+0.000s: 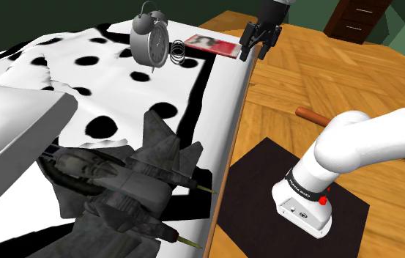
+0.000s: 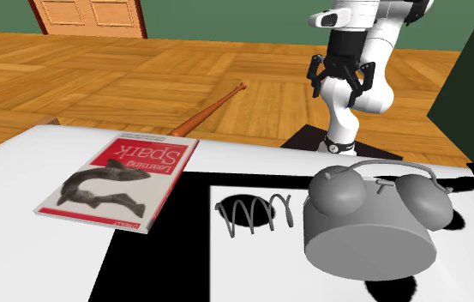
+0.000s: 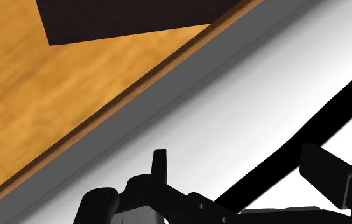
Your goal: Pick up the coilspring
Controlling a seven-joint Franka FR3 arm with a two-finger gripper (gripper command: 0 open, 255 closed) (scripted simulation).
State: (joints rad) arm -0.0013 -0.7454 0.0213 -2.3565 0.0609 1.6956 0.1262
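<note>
Shoulder view: table [image 1: 186, 91] with a white cover, black spots and black bands, fills the shoulder view's left. Wood floor to its right.

Arm [image 1: 369, 143]: rises from its base on a black mat [image 1: 266, 168] at the near right, then reaches far along the table's edge. Wrist pointed downward. Gripper [image 1: 258, 50] hangs over the table's far right edge, just right of the book [image 1: 212, 45]. Fingers spread apart, nothing between them.

Model jet [image 1: 142, 176]: dark grey, lying on the near part of the table, nose toward the left.

Clock [image 1: 149, 40]: grey, twin bells, at the far end of the table.

Spring [image 1: 178, 51]: on the table on its side, between clock and book, just beside the clock. Well apart from the gripper.

Second exterior view faces the arm [image 2: 372, 26] across the table [image 2: 38, 154]. Gripper [image 2: 339, 84] seen head-on, jaws wide, empty. Book [image 2: 119, 184] has a red cover with a fish-like animal on it. Spring [image 2: 252, 213] lies across a black spot, clock [image 2: 372, 227] just to its right in this view. A wooden bat [image 2: 209, 111] lies on the floor beyond the table; a wooden door [image 2: 89, 15] sits in the green far wall.

Wrist view: gripper [image 3: 238, 167] above the table's grey edge [image 3: 168, 108]. Black mat [image 3: 123, 19] and wood floor lie beyond that edge.
</note>
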